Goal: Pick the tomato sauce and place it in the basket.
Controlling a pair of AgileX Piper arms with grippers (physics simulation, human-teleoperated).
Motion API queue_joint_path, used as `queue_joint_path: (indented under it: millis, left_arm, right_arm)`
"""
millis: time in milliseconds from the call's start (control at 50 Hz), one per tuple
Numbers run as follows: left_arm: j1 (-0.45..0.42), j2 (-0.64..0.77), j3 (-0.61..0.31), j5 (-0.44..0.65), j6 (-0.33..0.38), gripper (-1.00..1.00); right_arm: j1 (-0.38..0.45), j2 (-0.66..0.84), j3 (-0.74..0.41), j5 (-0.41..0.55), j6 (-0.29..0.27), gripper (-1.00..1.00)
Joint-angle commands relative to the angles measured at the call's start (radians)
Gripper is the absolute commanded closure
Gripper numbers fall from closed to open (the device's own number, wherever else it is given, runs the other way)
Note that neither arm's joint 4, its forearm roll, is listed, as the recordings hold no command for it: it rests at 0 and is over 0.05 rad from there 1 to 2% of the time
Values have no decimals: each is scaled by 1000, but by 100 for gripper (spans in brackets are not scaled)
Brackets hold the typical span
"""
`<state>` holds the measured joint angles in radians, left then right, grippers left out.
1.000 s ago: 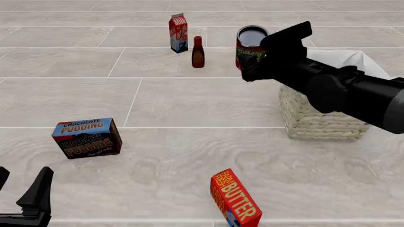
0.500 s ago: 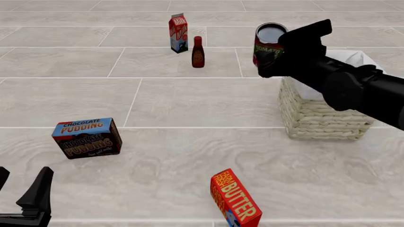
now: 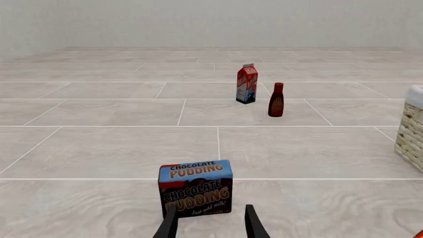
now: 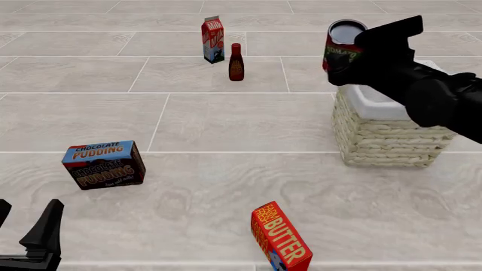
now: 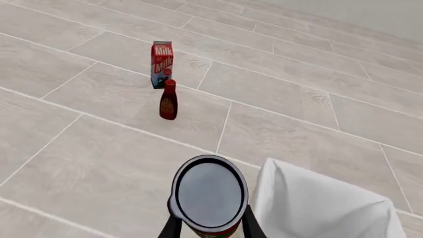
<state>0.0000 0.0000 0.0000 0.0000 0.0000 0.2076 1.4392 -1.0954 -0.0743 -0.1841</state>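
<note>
The tomato sauce can [image 4: 340, 46], red label with a green band and dark top, is held in the air by my right gripper [image 4: 348, 56], which is shut on it just left of the basket's far left corner. In the right wrist view the can's top [image 5: 209, 193] fills the space between the fingers, beside the white cloth [image 5: 317, 208]. The pale wicker basket [image 4: 384, 138] with white lining stands at the right. My left gripper [image 4: 22, 240] is open and empty at the near left; its fingers [image 3: 168, 225] point at the pudding box.
A chocolate pudding box [image 4: 103, 164] lies at the left, a butter box [image 4: 281, 237] at the near middle. A milk carton [image 4: 213, 39] and a dark bottle with a red cap [image 4: 236, 62] stand at the back.
My right gripper has carried the can to the right and slightly up, from the open floor to the basket's left edge. The left arm has not moved.
</note>
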Motion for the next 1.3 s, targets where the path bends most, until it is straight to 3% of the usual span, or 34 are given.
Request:
queue_joint_path:
  millis: [20,1300]
  left_arm:
    - [0,0,0,0,0,-100]
    - [0,0,0,0,0,-100]
  right_arm:
    - [-40,-14,-6,7,17,100]
    - [-268,-95,35,26,35,100]
